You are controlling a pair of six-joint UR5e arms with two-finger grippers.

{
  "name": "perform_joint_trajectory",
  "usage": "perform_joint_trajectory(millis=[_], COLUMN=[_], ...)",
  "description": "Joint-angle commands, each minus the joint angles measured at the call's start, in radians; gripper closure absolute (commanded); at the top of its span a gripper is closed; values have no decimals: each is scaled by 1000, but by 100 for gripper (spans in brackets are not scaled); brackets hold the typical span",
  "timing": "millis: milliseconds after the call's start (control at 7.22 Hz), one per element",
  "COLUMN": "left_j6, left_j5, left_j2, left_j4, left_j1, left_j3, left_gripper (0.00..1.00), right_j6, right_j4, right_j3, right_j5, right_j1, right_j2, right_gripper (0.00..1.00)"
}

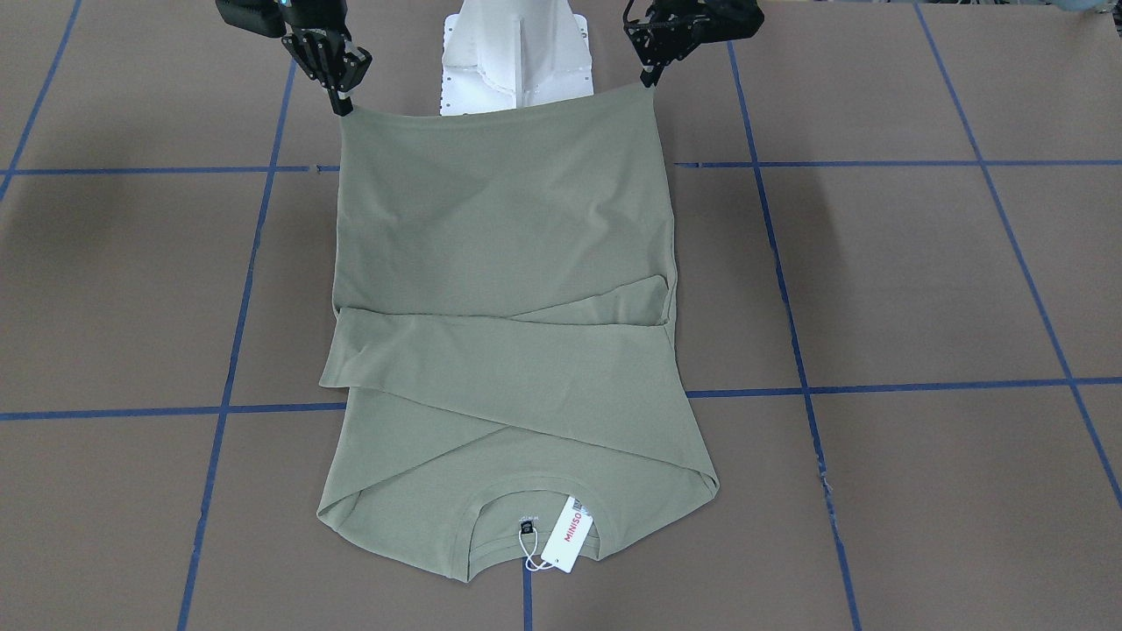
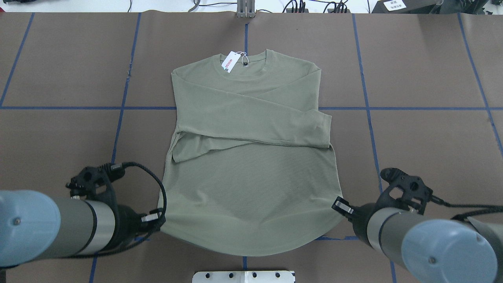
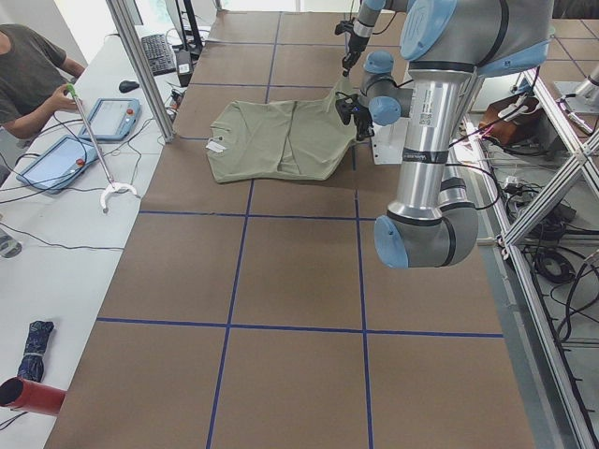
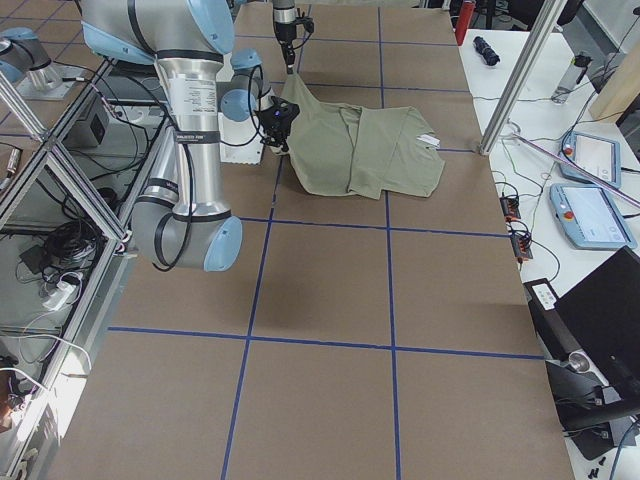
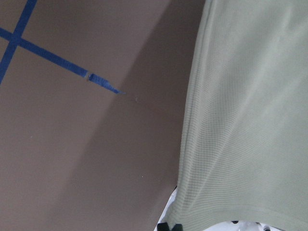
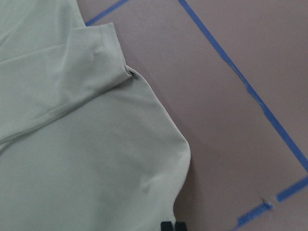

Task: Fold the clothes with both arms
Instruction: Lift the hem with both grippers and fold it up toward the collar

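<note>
The sage-green shirt (image 1: 508,263) lies in the middle of the table, both sleeves folded across its chest and the collar with the white MINISO tag (image 1: 568,533) at the far end from me. Its hem is lifted off the table at the robot's side. My left gripper (image 1: 649,81) is shut on one hem corner, and my right gripper (image 1: 342,109) is shut on the other. From overhead the shirt (image 2: 251,188) hangs between the left gripper (image 2: 159,218) and the right gripper (image 2: 340,206). Each wrist view shows cloth (image 5: 250,120) (image 6: 72,144) pinched at the fingertips.
The white pedestal base (image 1: 517,53) stands just behind the lifted hem. Blue tape lines (image 2: 365,108) grid the brown table. An operator (image 3: 28,79) and tablets (image 3: 56,159) are at a side bench off the table's far edge.
</note>
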Motion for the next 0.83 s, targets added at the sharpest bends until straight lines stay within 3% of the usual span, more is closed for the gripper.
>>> perform_joint_trajectory(millis=[0, 277, 415, 692], left_j6=[174, 244, 271, 308], left_j5=[-3, -2, -2, 6], left_j2=[-115, -206, -206, -258], left_j4=[-8, -114, -273, -503], left_j1=[-205, -337, -397, -489], left_j3=[170, 371, 513, 786], left_gripper=[100, 100, 100, 100], right_j6=[-288, -502, -506, -520], right_j4=[-54, -18, 87, 322], right_j3=[-241, -464, -611, -936], right_j5=[174, 202, 207, 315], right_j1=[292, 452, 492, 592], right_j2=[225, 307, 360, 477], right_gripper=[100, 100, 100, 100])
